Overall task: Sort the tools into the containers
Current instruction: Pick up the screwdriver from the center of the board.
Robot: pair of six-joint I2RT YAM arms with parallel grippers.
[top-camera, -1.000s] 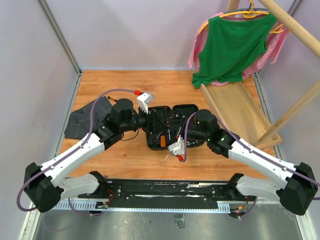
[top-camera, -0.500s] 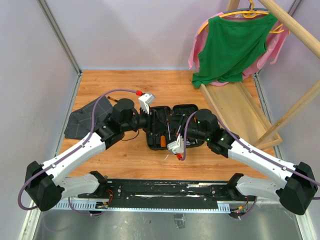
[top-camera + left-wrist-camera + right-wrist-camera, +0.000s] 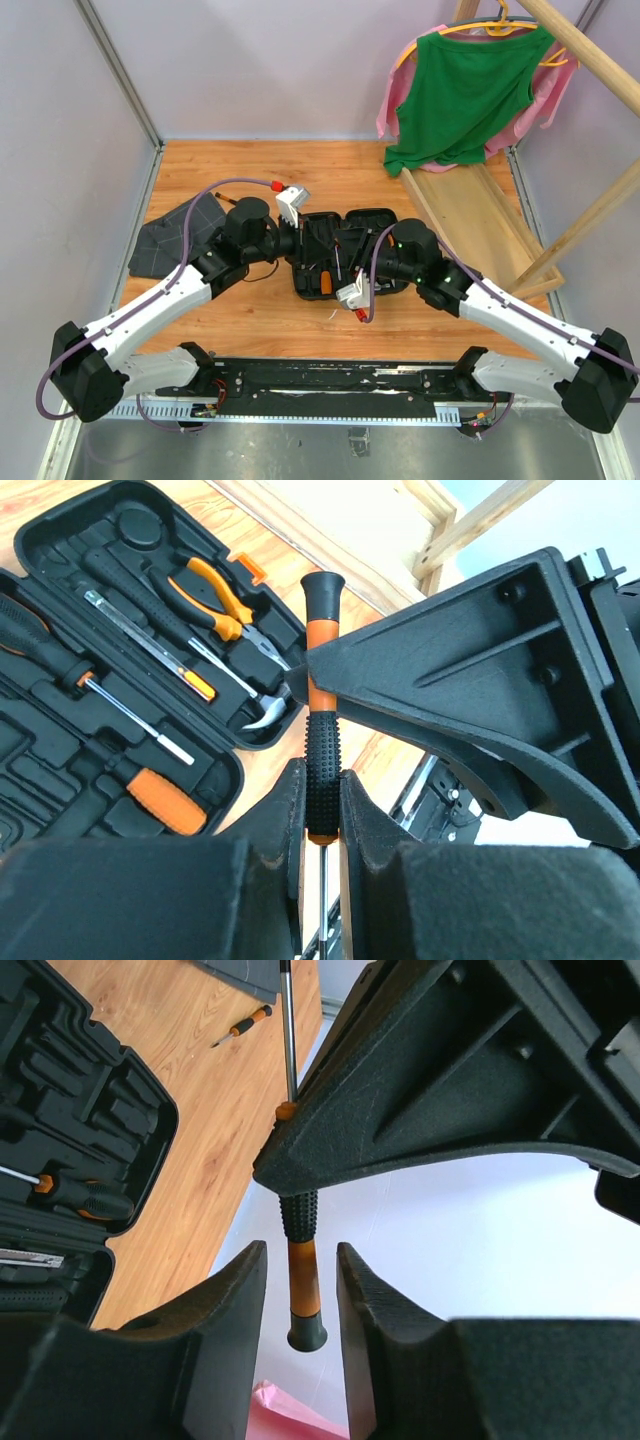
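Note:
A screwdriver (image 3: pixel 322 730) with a black knurled grip and an orange neck hangs above the open black tool case (image 3: pixel 232 772). My left gripper (image 3: pixel 321 780) is shut on its knurled grip. My right gripper (image 3: pixel 302 1260) is open around the handle's orange end (image 3: pixel 303 1275), with a gap on each side. In the case lie the orange-handled pliers (image 3: pixel 215 590), the hammer (image 3: pixel 150 585) and a screwdriver (image 3: pixel 60 660). From above, both grippers meet over the case (image 3: pixel 375 218).
A small screwdriver (image 3: pixel 240 1025) lies on the wooden table near the dark grey cloth (image 3: pixel 170 235). A long wooden tray (image 3: pixel 480 220) leans at the right, under a green shirt (image 3: pixel 465 95) on a hanger.
My left jaws have closed onto the screwdriver's grip. My right jaws have opened off its handle end. Both arms have barely moved.

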